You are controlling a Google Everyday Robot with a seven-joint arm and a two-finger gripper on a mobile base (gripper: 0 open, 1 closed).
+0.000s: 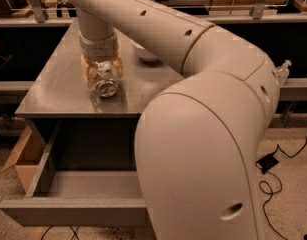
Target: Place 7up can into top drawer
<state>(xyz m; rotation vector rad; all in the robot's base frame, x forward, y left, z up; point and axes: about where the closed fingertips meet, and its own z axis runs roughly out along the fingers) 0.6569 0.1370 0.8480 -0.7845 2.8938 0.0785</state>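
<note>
The 7up can lies on its side on the grey cabinet top, silver end towards me. My gripper reaches down from above, with its yellowish fingers on both sides of the can, closing but not yet shut on it. The can rests on the cabinet top. The top drawer is pulled open below the cabinet's front edge, and its inside shows nothing in it. My large pale arm covers the drawer's right part.
A white bowl sits behind the gripper on the cabinet top, partly hidden by my arm. A cardboard box stands on the floor left of the drawer. Cables lie on the floor at the right.
</note>
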